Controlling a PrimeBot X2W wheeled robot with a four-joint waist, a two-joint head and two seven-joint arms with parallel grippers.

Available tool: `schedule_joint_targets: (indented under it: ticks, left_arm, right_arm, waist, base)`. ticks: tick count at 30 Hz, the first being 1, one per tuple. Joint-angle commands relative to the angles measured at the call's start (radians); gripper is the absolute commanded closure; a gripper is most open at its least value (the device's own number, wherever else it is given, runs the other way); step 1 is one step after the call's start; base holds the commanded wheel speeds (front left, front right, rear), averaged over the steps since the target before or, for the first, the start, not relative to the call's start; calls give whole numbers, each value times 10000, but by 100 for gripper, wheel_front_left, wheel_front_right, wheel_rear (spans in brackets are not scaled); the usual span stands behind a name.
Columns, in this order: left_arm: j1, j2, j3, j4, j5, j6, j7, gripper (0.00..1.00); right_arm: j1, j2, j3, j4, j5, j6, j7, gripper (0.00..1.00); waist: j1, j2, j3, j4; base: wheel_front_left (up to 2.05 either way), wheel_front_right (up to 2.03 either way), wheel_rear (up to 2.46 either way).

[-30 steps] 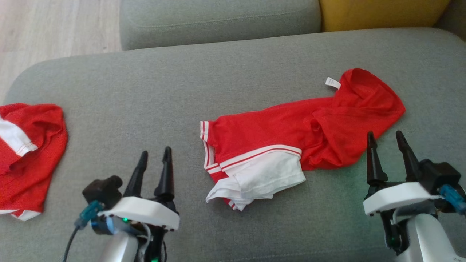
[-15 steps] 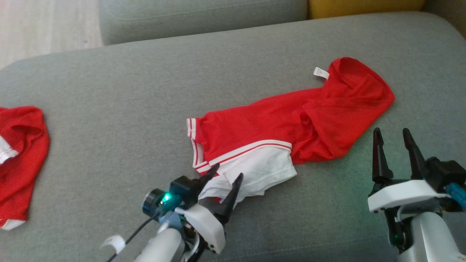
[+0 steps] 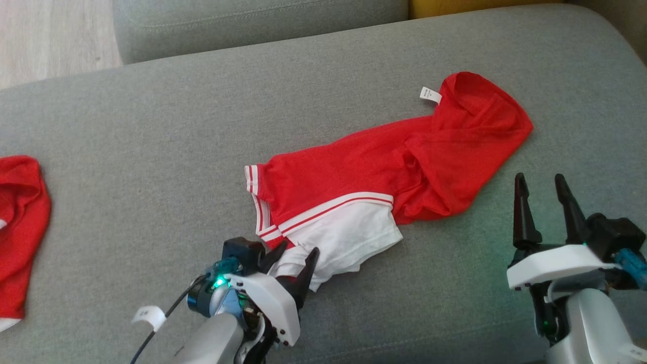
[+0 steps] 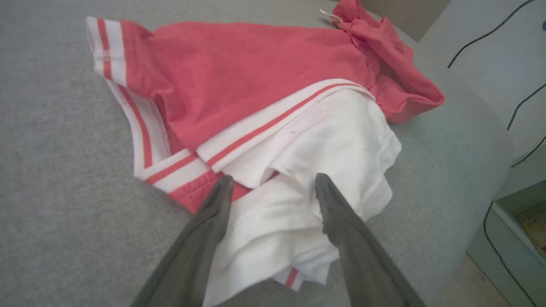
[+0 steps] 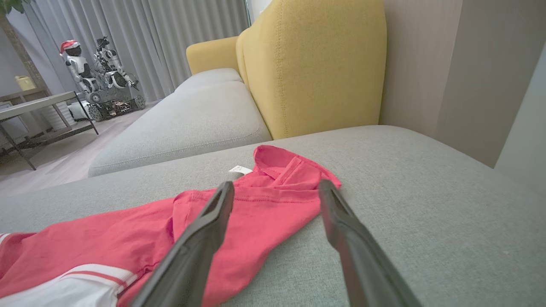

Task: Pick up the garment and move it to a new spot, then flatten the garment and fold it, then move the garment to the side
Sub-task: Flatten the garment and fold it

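The garment (image 3: 364,172), a red top with white striped trim and a white sleeve, lies crumpled across the middle of the grey sofa seat (image 3: 151,151). My left gripper (image 3: 298,251) is open at the garment's near-left corner. In the left wrist view its fingers (image 4: 337,217) straddle the bunched white fold of the garment (image 4: 256,72), and the left gripper (image 4: 273,179) has not closed on it. My right gripper (image 3: 539,178) stands open just short of the garment's red right end. The right wrist view has the right gripper (image 5: 276,184) open in front of the red cloth (image 5: 106,238).
A second red and white garment (image 3: 20,222) lies at the seat's left edge. A grey back cushion (image 3: 252,20) and a yellow cushion (image 5: 315,64) stand behind. Wooden floor (image 3: 50,35) lies at the far left. Another robot (image 5: 98,72) stands across the room.
My left gripper has swung right and down from bare seat to the garment's white corner. The head camera has turned, sliding the scene left. The right gripper has kept its place.
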Motion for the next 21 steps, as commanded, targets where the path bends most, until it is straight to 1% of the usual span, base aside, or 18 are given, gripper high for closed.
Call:
schedule_joint_targets:
  ticks: [1, 6, 15, 19, 20, 21]
  left_arm:
    - [-231, -22, 262, -290, -144, -89, 41, 0]
    - [-415, -48, 21, -314, -896, -274, 656, 0]
    - [-909, -56, -186, -279, -1236, -299, 1018, 0]
    - [-1187, -57, -197, -198, -1270, -229, 1021, 0]
    - [-1246, -57, -198, -172, -1285, -226, 1025, 8]
    - [-1301, -57, -197, -151, -1304, -227, 1034, 44]
  right_arm:
    - [-351, -40, 268, -235, 41, -7, -121, 0]
    - [-448, -40, 472, -102, 96, -7, -156, 0]
    - [-450, -40, 621, 42, 150, -7, -232, 0]
    - [-461, -39, 713, 111, 199, -7, -268, 0]
    - [-467, -39, 732, 130, 214, -7, -278, 0]
    - [-474, -39, 748, 150, 227, -7, -290, 0]
  waist:
    - [0, 0, -24, -4]
    - [0, 0, -85, -127]
    - [0, 0, -82, -331]
    - [0, 0, -47, -409]
    - [0, 0, -36, -423]
    - [0, 0, -26, -434]
  base:
    - [0, 0, 0]
    - [0, 0, 0]
    - [0, 0, 0]
    - [0, 0, 0]
    - [0, 0, 0]
    - [0, 0, 0]
